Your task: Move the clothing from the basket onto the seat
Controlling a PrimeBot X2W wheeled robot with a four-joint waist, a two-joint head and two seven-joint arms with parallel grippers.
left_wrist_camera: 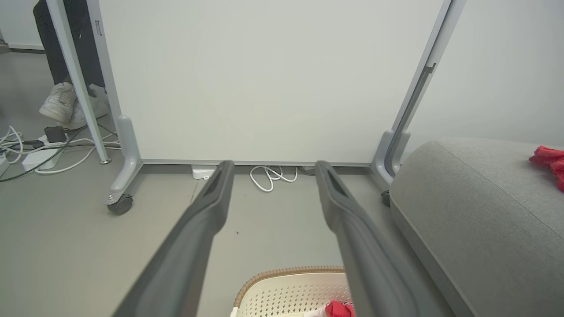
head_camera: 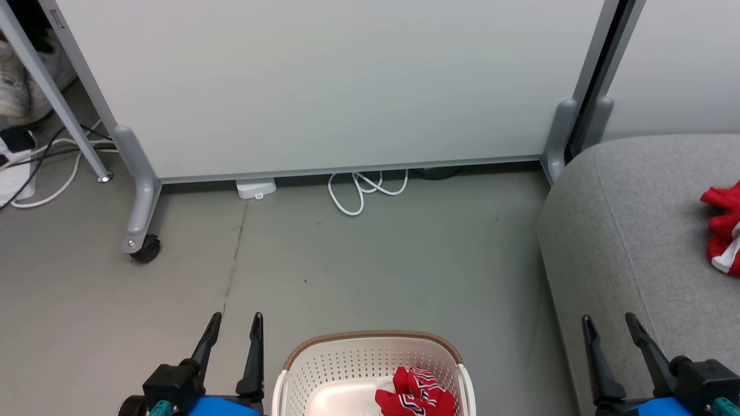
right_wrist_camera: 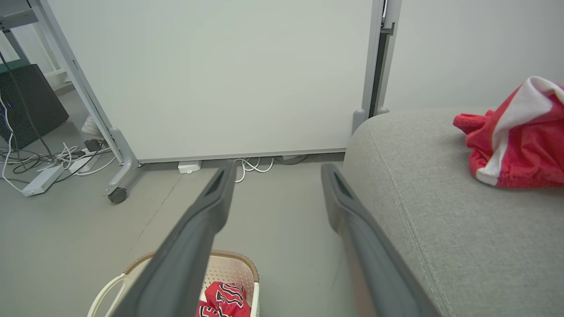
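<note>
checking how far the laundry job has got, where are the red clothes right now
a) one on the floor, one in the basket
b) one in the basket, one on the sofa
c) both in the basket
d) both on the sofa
B: the striped red garment lies inside the basket, while the red and white garment sits on the sofa.

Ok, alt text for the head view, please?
One red striped garment lies in the cream basket on the floor; a red-and-white garment lies on the grey sofa, right. The left gripper and right gripper hover open, empty.
</note>
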